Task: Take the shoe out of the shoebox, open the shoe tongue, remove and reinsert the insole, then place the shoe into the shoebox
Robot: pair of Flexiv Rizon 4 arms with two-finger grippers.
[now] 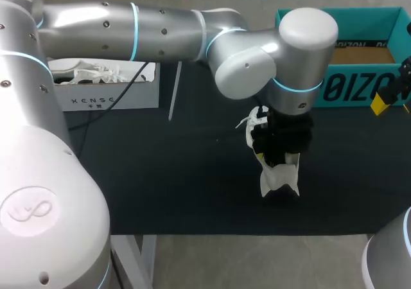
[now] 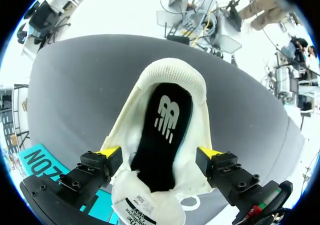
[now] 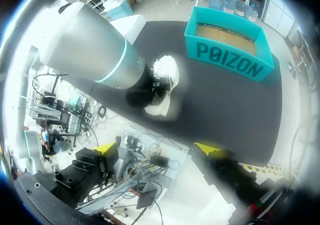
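Over the black table (image 1: pixel 160 173), the left gripper (image 1: pixel 277 157) is clasping a white mesh sneaker (image 1: pixel 277 180), apart from the teal cardboard shoebox (image 1: pixel 359 87). Closer in, its fingers (image 2: pixel 110 152) are squeezing both sides around the black insole (image 2: pixel 162 135), and too much pressure could be jamming that insole inside. Beyond the table's edge, the right gripper (image 3: pixel 157 147) is hanging wide open, empty.

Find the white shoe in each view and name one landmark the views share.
Head view: white shoe at the left gripper, over the black mat, nearer the camera than the teal shoebox.
Left wrist view: shoe between the left gripper's fingers, black insole showing.
Right wrist view: shoe ahead of the right gripper, beside the left arm.
Shared landmark: the teal shoebox, seen in all three.
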